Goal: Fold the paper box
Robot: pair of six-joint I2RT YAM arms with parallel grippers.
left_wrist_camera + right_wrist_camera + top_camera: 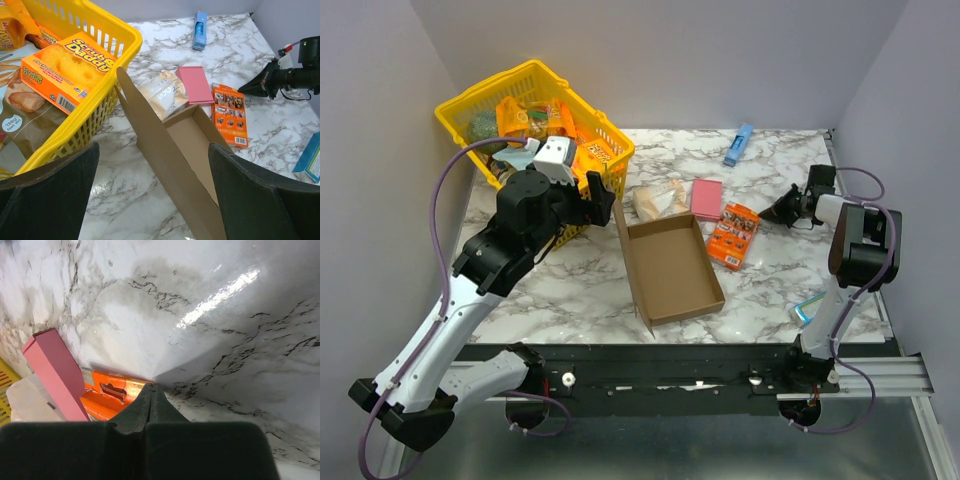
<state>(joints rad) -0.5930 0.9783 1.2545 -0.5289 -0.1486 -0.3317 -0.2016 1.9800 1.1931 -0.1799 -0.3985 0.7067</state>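
The left gripper [152,150] stands wide open. Its two black fingers [50,195] frame the bottom of the left wrist view, and the tall side wall of the brown corrugated cardboard paper box [190,145] rises in the gap between them. Whether either finger touches that wall cannot be told. Only the top view takes in the whole box: a shallow open tray lying aslant mid-bench, just right of this gripper.

The right gripper [151,390] is pressed shut on nothing, its tips together low over the white marbled bench [225,315]. It is well apart from the box, on the far side of the flat orange printed snack box [107,392] and the slim pink box [52,367]. Its own camera cuts both off, so the print is hard to read there.

The yellow plastic basket [120,30] sits just beside the box's left wall. The left wrist view shows an orange sponge carton [70,67] inside it — from above, the left arm hides part of the basket.
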